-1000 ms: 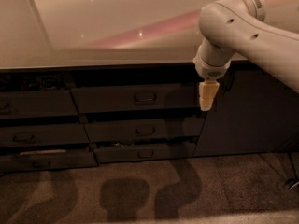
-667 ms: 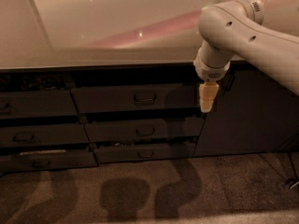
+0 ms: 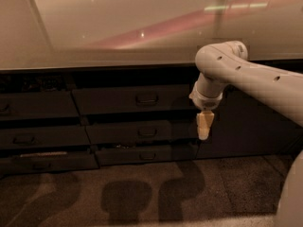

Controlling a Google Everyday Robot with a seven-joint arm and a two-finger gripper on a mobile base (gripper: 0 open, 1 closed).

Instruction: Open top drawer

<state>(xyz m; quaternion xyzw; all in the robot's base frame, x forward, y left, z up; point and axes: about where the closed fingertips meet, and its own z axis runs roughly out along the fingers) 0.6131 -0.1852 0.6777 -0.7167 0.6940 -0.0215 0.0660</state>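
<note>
The gripper [image 3: 203, 130] hangs pointing straight down from the wrist of the pale arm [image 3: 246, 74], which reaches in from the right side of the view. It shows as one cream, tapering shape, holding nothing; whether it is apart or together I cannot tell. It sits below the front edge of the countertop [image 3: 118, 32], towards that edge's right end, and in front of the cabinet face rather than over the top.

Just above and to its left is the right end of the top drawer [image 3: 113, 100], the wide dark front directly under the countertop's front edge, about midway along it. The gripper's tip lies below the gap beneath this front and is well apart from the small loop handle [image 3: 147, 98] at the drawer's centre. A dark band runs between the drawer front and the countertop edge.

Under it sit the second drawer [image 3: 118, 132] and the third drawer [image 3: 123, 155], each with the same kind of handle. Towards the countertop's left corner stands another stack, the left-hand drawers [image 3: 42, 138], the lowest one topped by a pale strip [image 3: 43, 153]. Behind and right of the gripper is a plain cabinet door [image 3: 251, 126]. Rounded shadows [image 3: 182, 183] fall on the carpet [image 3: 71, 197] below
</note>
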